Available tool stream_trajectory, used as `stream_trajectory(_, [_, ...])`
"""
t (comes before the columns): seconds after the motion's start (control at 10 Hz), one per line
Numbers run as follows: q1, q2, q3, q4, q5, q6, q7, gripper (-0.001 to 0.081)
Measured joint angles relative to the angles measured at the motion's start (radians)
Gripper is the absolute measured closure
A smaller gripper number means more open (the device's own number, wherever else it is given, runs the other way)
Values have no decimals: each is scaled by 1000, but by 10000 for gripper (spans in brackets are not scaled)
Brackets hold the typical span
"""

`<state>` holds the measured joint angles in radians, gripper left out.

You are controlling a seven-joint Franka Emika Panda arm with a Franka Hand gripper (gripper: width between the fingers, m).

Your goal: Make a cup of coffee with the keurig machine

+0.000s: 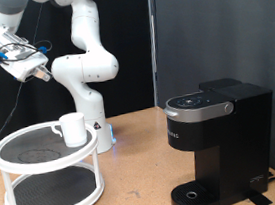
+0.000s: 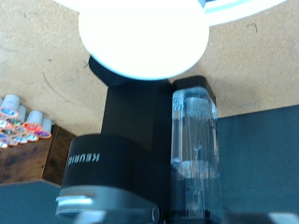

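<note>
The cup (image 1: 72,128), a small white mug, stands on the top tier of a white round mesh stand (image 1: 47,169) at the exterior view's left. The keurig machine (image 1: 218,143) is black and boxy, lid down, at the exterior view's right; it also shows in the wrist view (image 2: 131,140) with its clear water tank (image 2: 194,131). My gripper (image 1: 32,67) hangs high in the exterior view's top left, above and to the left of the cup, apart from it, with nothing visible between its fingers. The fingertips show, blurred, at the bottom edge of the wrist view.
The wrist view shows several small pods (image 2: 23,126) with coloured tops in a wooden box (image 2: 37,161) beside the machine. A bright washed-out white disc (image 2: 145,37) fills part of that view; I cannot tell what it is. The arm's white base (image 1: 89,98) stands behind the stand.
</note>
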<state>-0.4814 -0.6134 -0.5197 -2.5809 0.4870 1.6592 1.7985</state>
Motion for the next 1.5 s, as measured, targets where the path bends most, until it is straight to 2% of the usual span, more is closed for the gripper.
stream_trajectory(0.1, [0,17,0,-6,-7,7,-11,728])
stream_trajectory(0.2, [0,32,0,-17,-20,24,-19,545])
stream_trajectory(0.3, [0,45,0,-31,-27,51,-31,409])
stream_trajectory(0.4, [0,55,0,-47,-31,78,-47,409])
stream_trajectory(0.5, [0,66,0,-62,-35,100,-61,224])
stream_trajectory(0.6, [0,76,0,-77,-36,120,-71,224])
stream_trajectory(0.7, [0,89,0,-87,-36,134,-83,121])
stream_trajectory(0.8, [0,100,0,-98,-36,147,-94,81])
stream_trajectory(1.5, [6,151,2,-148,-25,228,-142,72])
